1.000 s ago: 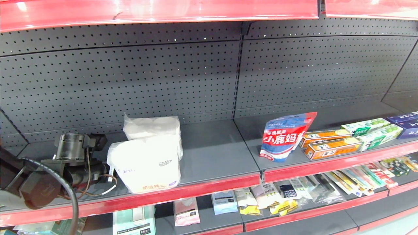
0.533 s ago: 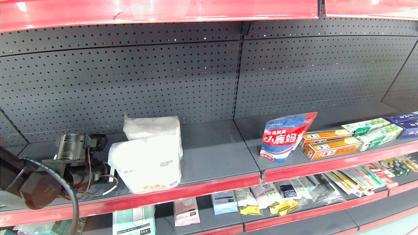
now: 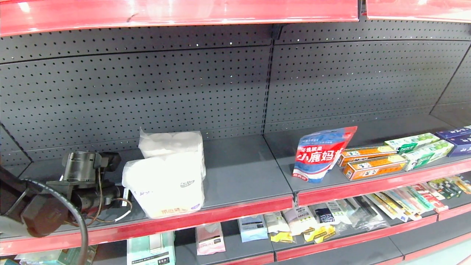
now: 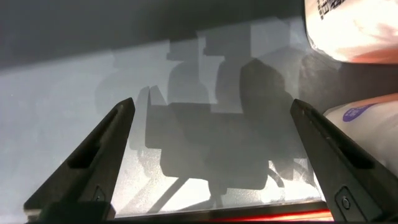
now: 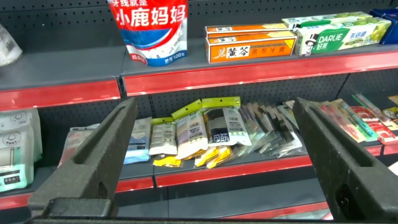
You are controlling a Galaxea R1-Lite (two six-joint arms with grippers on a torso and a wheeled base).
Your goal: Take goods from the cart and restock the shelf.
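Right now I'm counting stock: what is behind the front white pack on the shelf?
Another white pack sits right behind the front pack; its lower half is covered, so its base cannot be seen.

two white packs (image 3: 163, 187), one pouch (image 3: 320, 154), two orange boxes (image 3: 373, 166), two green boxes (image 3: 428, 152).

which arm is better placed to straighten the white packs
Left: the left pincer is open over the shelf, right beside the packs; the right pincer, also open, is out in front of it.

white lettering on red-blue pouch (image 3: 319, 154), print on orange boxes (image 3: 372, 166), print on green-white boxes (image 3: 427, 150)
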